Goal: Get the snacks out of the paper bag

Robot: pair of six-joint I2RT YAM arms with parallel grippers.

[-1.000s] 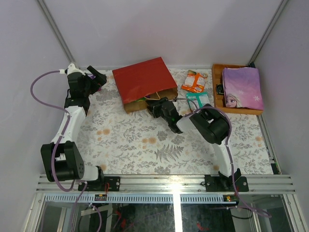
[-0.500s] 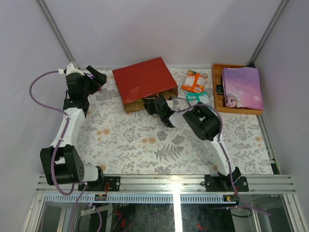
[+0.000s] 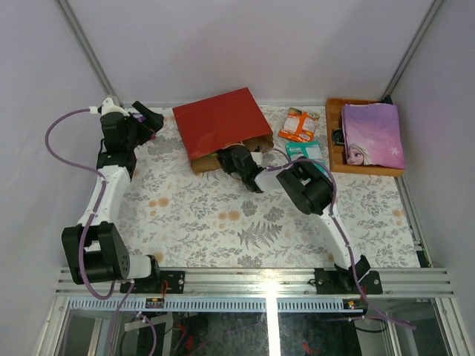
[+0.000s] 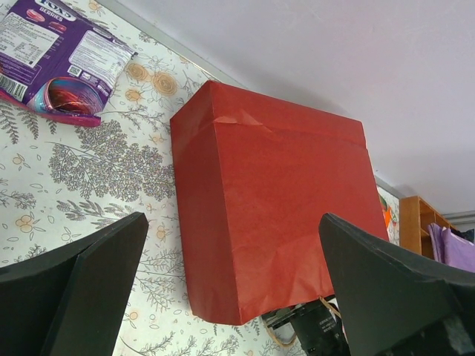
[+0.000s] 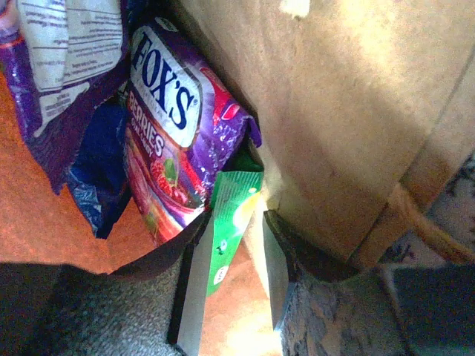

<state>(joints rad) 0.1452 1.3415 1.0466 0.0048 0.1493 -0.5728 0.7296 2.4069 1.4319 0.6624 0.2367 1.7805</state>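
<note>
Right end effector [image 3: 228,156] at mouth of red paper bag [image 3: 219,124], orange packet [image 3: 299,124] and teal packet [image 3: 306,150] nearby.

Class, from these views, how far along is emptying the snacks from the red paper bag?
Done: the orange packet, teal packet and one purple packet lie on the table. In hand: the right gripper is inside the paper bag, jaws astride a green packet. Left: that, a Fox's packet and a blue bag.
</note>
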